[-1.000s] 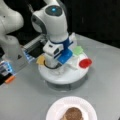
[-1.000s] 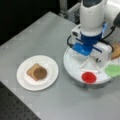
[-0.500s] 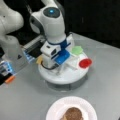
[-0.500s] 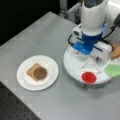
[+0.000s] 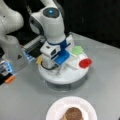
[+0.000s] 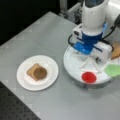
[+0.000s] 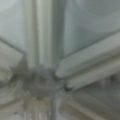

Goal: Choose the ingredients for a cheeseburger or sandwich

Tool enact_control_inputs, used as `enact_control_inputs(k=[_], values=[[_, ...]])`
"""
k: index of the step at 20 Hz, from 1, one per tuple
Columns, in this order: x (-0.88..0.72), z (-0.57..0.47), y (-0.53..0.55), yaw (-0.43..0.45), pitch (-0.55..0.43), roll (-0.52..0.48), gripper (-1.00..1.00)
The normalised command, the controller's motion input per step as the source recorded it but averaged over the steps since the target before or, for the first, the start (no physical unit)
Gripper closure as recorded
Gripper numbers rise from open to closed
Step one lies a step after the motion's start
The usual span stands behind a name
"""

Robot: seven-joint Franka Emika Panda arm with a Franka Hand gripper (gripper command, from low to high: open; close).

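Observation:
The cheeseburger or sandwich is a tan toast square with a brown patty (image 6: 38,72) on top, lying on a white plate (image 6: 23,81); it also shows in a front view (image 5: 72,113). The other ingredient pieces lie in a white round divided tray (image 6: 72,68): a red disc (image 6: 89,77), a green leaf (image 6: 113,70), a tan toast (image 6: 116,51) and a yellow cheese square (image 5: 39,60). The gripper (image 6: 87,53) hangs low over the tray's middle, its fingers hidden under the hand. The wrist view shows only the tray's white ribs (image 7: 82,67) close up.
The tray (image 5: 62,77) stands on a grey table (image 6: 45,32), to the plate's right in a front view. The arm's white base (image 5: 12,50) and a box with blue lights (image 5: 6,68) stand at a front view's left. A black perforated strip (image 6: 15,110) borders the table.
The hand has shifted only slightly above the tray. The food pieces lie where they were.

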Motion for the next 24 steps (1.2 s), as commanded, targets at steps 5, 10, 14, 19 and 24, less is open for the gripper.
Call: enact_control_inputs(k=[5, 10, 14, 19, 24], values=[[-0.30, -0.22, 0.06, 0.048, -0.234, -0.070, -1.00], [-0.30, -0.20, 0.05, 0.073, -0.203, -0.071, -1.00], [-0.30, -0.22, 0.05, 0.160, -0.181, -0.072, -1.00], [-0.27, -0.26, 0.06, 0.235, -0.158, -0.088, -1.00], [-0.20, -0.33, 0.10, 0.318, -0.114, -0.135, -1.00]])
